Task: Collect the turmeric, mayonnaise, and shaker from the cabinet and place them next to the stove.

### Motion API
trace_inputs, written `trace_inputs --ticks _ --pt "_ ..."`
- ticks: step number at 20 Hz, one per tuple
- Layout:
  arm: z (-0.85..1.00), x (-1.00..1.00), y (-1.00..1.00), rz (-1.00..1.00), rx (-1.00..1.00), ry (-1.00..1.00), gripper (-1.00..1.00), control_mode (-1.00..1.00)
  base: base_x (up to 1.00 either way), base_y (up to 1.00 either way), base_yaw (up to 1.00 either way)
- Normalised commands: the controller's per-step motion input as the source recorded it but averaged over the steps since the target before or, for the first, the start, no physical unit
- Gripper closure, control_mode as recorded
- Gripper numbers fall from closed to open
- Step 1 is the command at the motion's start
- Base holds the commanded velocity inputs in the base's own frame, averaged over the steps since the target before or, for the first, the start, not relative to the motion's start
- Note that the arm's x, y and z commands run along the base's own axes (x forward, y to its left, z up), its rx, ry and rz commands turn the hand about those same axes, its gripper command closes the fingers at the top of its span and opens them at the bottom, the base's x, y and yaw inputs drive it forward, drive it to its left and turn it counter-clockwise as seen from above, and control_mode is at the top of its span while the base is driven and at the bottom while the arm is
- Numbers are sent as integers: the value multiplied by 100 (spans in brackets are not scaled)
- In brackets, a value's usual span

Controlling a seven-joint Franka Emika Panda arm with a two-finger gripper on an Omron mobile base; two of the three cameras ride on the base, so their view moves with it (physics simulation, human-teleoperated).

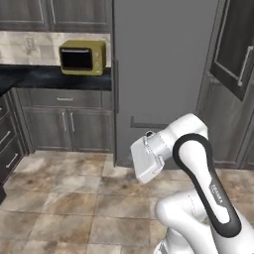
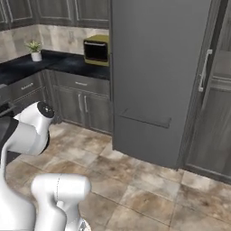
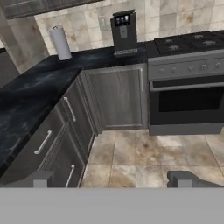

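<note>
The stove (image 3: 189, 43), a black cooktop with round burners over an oven door, stands at the upper right of the hand view, across the tiled floor. My gripper (image 3: 111, 179) is open, its two dark fingertips wide apart with nothing between them, well short of the stove. In the left base view the arm's white hand (image 1: 147, 161) hangs low in front of the fridge. A grey wood-grain cabinet (image 2: 216, 103) with a slim silver handle stands right of the fridge. The turmeric, mayonnaise and shaker are out of view.
A plain grey fridge (image 1: 158, 74) fills the middle. A yellow microwave (image 1: 82, 57) sits on the black marbled counter (image 3: 26, 100). A coffee machine (image 3: 124, 33) and a paper towel roll (image 3: 61, 42) stand left of the stove. A potted plant (image 2: 34, 50) is at the corner.
</note>
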Motion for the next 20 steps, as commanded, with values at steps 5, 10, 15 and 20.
trace_inputs --ticks 5,10,15,20 --pt "0 0 0 0 0 0 -100 100 0 -25 -30" --pt "0 0 0 0 0 0 -100 100 0 -37 -34" --pt "0 0 0 0 0 0 -100 100 0 -38 -41" --pt "0 0 0 0 0 0 -100 100 0 -38 -44"
